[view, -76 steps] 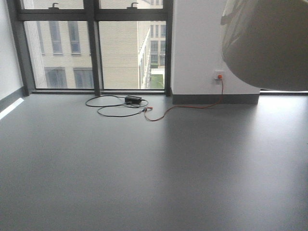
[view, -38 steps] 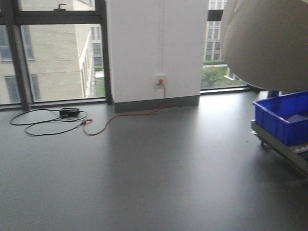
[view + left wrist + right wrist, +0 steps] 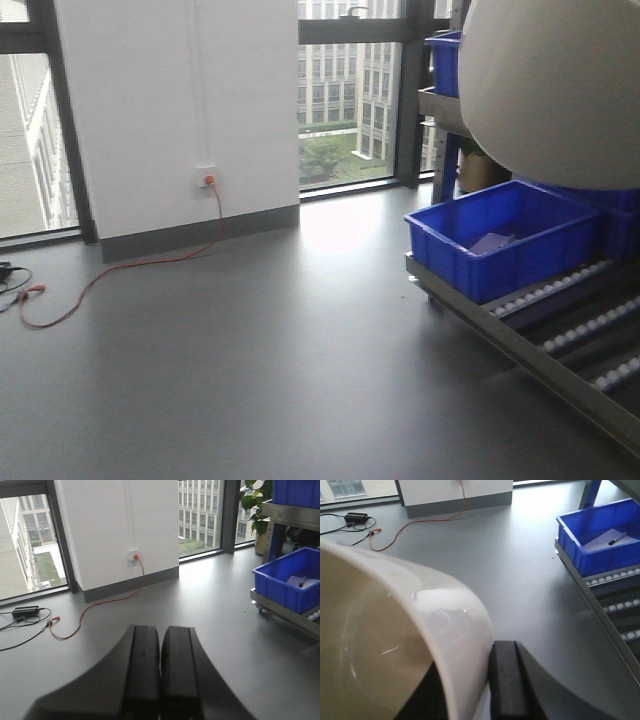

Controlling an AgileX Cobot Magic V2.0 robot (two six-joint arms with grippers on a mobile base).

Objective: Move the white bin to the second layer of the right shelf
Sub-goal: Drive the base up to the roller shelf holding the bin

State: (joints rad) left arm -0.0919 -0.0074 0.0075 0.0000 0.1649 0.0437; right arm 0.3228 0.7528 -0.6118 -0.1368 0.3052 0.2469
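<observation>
The white bin (image 3: pixel 555 85) hangs tilted in the air and fills the top right of the front view, its rounded base towards the camera. My right gripper (image 3: pixel 470 667) is shut on the bin's wall (image 3: pixel 455 630), with one black finger (image 3: pixel 506 680) outside it. The right shelf (image 3: pixel 520 345) stands at the right. Its lowest tier has roller lanes (image 3: pixel 590 325). The tier above it (image 3: pixel 443 108), the second layer, is mostly hidden behind the bin. My left gripper (image 3: pixel 161 630) is shut with nothing in it, over bare floor.
A blue crate (image 3: pixel 500 240) with a paper inside sits on the lowest tier. Another blue crate (image 3: pixel 445 60) stands on the tier above. An orange cable (image 3: pixel 120 265) runs from a wall socket across the grey floor. A potted plant (image 3: pixel 255 500) stands by the window.
The whole view has swung right: window, cable and white wall slid left, and the shelf with blue crates has come into sight. The bin stays held at top right.
</observation>
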